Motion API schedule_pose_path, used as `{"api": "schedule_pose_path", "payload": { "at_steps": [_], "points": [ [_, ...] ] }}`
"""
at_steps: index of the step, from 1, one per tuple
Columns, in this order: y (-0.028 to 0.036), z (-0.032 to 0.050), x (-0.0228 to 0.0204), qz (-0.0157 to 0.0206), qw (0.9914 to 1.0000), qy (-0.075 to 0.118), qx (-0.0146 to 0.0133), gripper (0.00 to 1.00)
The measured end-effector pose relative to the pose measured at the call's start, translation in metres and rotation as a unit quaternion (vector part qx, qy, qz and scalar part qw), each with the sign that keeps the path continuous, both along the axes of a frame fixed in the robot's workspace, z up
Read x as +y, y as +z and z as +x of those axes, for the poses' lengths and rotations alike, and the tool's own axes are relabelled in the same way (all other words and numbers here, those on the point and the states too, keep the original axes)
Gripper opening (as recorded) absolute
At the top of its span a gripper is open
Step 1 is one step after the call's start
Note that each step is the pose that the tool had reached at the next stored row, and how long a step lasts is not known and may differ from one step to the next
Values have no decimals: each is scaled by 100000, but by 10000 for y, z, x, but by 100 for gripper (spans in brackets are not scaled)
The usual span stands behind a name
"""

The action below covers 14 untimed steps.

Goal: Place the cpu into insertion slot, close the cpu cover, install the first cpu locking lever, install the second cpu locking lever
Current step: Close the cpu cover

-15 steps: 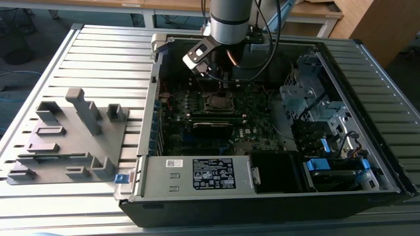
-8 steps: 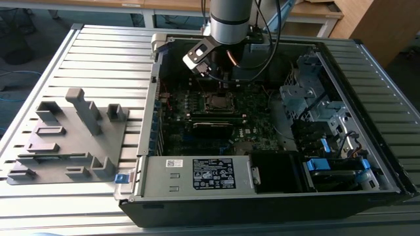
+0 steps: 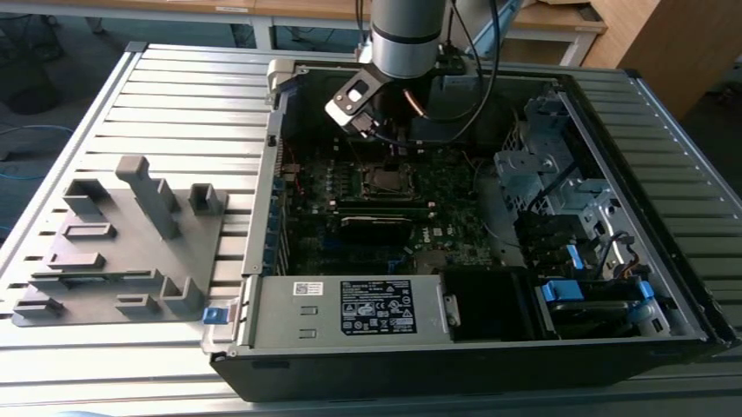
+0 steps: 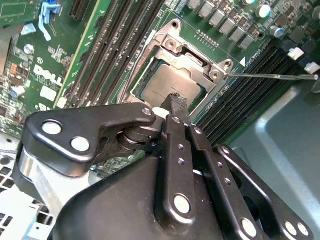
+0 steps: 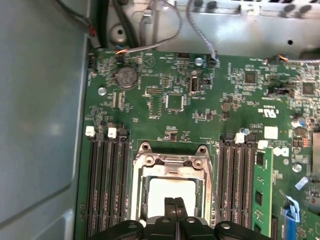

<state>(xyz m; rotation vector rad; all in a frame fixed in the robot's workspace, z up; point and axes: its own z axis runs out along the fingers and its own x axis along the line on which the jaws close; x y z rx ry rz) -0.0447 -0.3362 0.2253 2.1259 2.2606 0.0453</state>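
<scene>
My gripper (image 5: 173, 201), fingers pinched together and empty, probably for pushing, hangs over the dull silver square cpu (image 5: 165, 187), seated beneath the thin silver metal-frame cpu cover (image 5: 172, 161). A thin wire locking lever (image 4: 270, 76) juts free.

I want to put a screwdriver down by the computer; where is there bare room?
Bare table slats behind the grey fixture, on the exterior view's left of the case. Crowded inside the case, where the gripper hangs over the cpu.
</scene>
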Motion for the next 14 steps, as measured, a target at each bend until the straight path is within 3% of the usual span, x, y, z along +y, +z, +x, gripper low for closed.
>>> {"api": "schedule_pose_path", "payload": {
  "at_steps": [2,9,13,14],
  "points": [
    [0,0,0,-5,99996,925,2,11],
    [0,0,0,-1,99994,1108,0,11],
    [0,0,0,-2,99950,3160,1,11],
    [0,0,0,0,99894,4613,-1,11]
  ]
}}
